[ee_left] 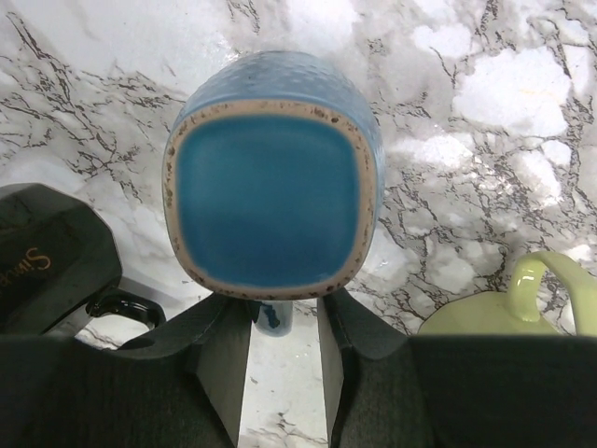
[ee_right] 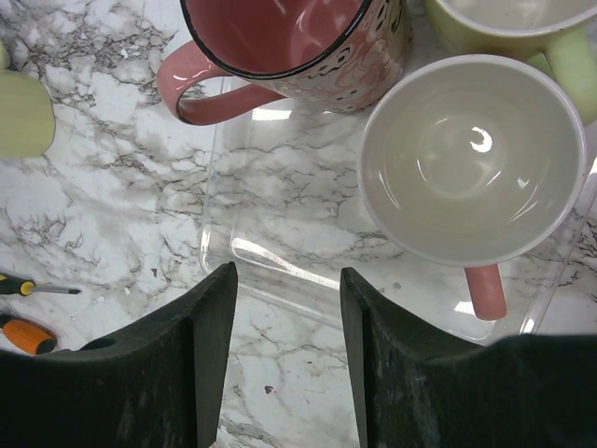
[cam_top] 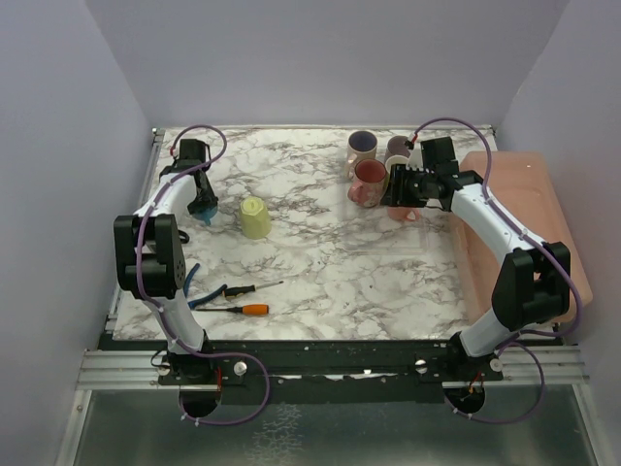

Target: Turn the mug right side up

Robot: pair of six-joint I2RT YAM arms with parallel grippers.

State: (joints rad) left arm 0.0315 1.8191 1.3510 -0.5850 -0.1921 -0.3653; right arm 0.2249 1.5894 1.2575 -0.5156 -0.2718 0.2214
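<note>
A blue mug (ee_left: 270,201) with a speckled tan rim stands on the marble table (cam_top: 320,252) at the far left, one flat face towards the left wrist camera. I cannot tell if that face is its mouth or its base. My left gripper (ee_left: 284,313) straddles its handle (ee_left: 273,315) with a gap on the right side; in the top view the left gripper (cam_top: 202,197) sits right over the blue mug (cam_top: 205,212). A yellow mug (cam_top: 254,217) stands just right of it, apparently mouth down. My right gripper (ee_right: 287,280) is open and empty.
A clear tray (ee_right: 280,252) holds an upright pink mug (ee_right: 298,47) and a white mug with a pink handle (ee_right: 471,159). More mugs (cam_top: 362,146) stand behind it. A pink bin (cam_top: 529,214) is at the right. Two screwdrivers (cam_top: 254,299) lie at the front left.
</note>
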